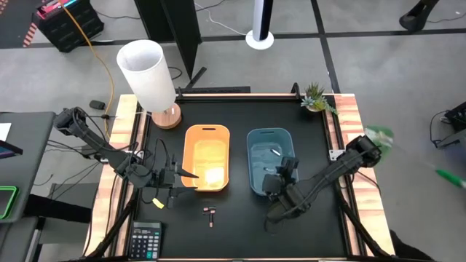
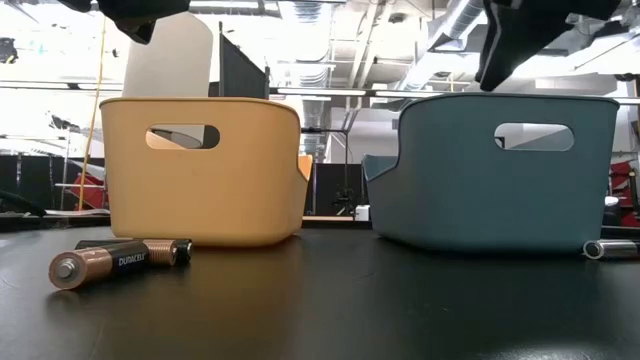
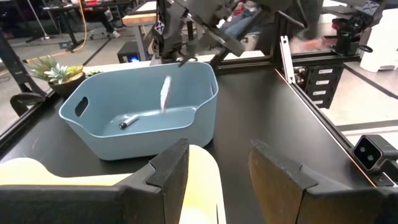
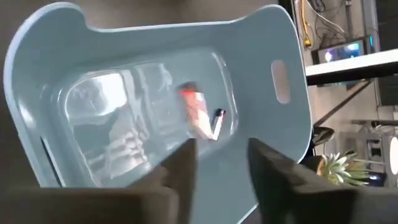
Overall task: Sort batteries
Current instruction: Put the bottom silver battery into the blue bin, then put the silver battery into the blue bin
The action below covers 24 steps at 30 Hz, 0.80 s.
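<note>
Right fingers: spread apart with nothing between them; right gripper (image 4: 217, 165) hangs over the near rim of the blue plastic bin (image 1: 256, 140).
White/silver battery (image 3: 165, 93): blurred, in mid-air inside the blue bin, just ahead of and below the right fingers.
Second silver battery (image 3: 129, 121): lies on the blue bin's floor, beyond the right fingers.
Right wrist view: a blurred white-and-red cylinder (image 4: 198, 111) shows above the bin floor, just ahead of the fingertips.
Left fingers: spread, empty; left gripper (image 3: 214, 174) sits at the near corner of the orange plastic bin (image 1: 196, 137), its fingertips over that rim.
Dark copper-ended batteries (image 2: 118, 262): two, lying on the black table top (image 1: 240, 218) in front of both bins, between the two grippers and clear of both.
Silver battery on table (image 2: 608, 247): lies beside the blue bin's outer wall; distance from the fingers cannot be told.
</note>
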Available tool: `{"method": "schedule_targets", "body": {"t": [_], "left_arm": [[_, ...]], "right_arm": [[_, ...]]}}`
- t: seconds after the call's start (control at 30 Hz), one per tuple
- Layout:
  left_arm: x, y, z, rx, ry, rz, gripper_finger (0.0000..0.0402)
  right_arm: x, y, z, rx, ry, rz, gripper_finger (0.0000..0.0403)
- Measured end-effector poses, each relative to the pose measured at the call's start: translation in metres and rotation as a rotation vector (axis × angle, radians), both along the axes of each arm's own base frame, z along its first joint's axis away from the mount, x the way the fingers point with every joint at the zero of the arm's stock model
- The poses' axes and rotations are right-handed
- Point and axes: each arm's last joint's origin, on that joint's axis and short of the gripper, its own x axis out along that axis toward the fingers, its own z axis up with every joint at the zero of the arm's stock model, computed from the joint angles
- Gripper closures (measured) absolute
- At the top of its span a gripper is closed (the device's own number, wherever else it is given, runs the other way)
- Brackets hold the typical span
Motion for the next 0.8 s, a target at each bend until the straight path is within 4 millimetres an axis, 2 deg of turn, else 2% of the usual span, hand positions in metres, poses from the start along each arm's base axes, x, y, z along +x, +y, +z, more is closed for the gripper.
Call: {"method": "schedule_targets", "body": {"t": [0.13,0.23,0.6,0.8], "left_arm": [[0.000,0.000,-0.001,0.003,0.006,0.000,0.0244],[0.000,0.000,-0.002,0.008,0.015,0.000,0.0244],[0.000,0.000,-0.002,0.014,0.016,-0.001,0.0244],[0.000,0.000,-0.002,0.013,0.016,-0.001,0.0244]], "right_arm": [[-0.001,0.002,0.001,0.003,-0.002,0.017,0.0142],[-0.008,0.012,0.005,0.003,-0.035,0.054,0.0116],[-0.045,0.075,0.007,0.133,-0.186,0.192,0.0120],[-0.077,0.106,0.003,0.287,-0.337,0.081,0.0121]]}}
